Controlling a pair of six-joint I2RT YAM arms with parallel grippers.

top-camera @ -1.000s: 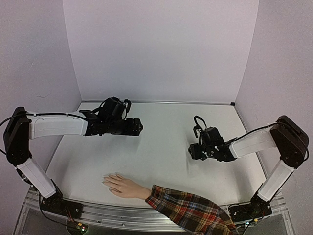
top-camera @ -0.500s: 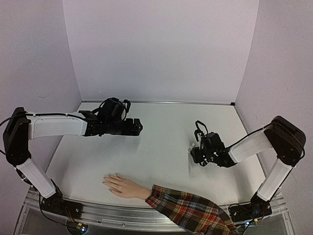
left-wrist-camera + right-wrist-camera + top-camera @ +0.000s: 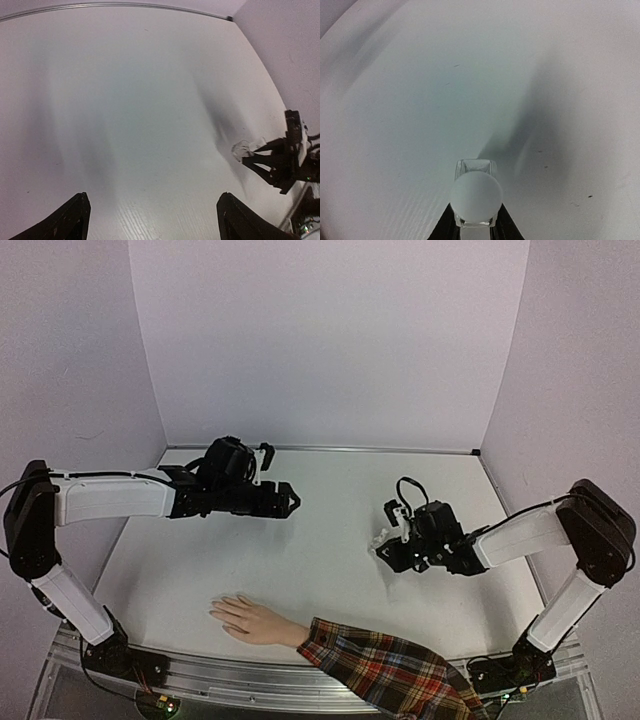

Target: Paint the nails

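Lying at the near edge of the matte white table (image 3: 330,490), a smooth beige mannequin hand (image 3: 255,621) points its fingers left. The nails (image 3: 214,612) tip those fingers, too small to make out. A red plaid cloth sleeve (image 3: 390,670) covers the arm on its right. The left gripper (image 3: 290,500), black on a white-shelled arm, hangs over the far left of the table with its jaws spread wide, nothing between them. The right gripper (image 3: 388,550) sits at mid-right, well apart from the mannequin hand, jaws closed on a small clear bottle (image 3: 381,539).

From the left wrist, two black wedge-shaped fingertips (image 3: 75,222) stand far apart at the bottom corners over the bare table, whose surface shows faint streaks and shadows. Far right, the other gripper's dark fingers pinch the glassy bottle.

From the right wrist, slim black fingers (image 3: 446,227) clamp the bottle from both sides. Its cap (image 3: 476,195) is round, frosted white; the body beneath is square clear glass.
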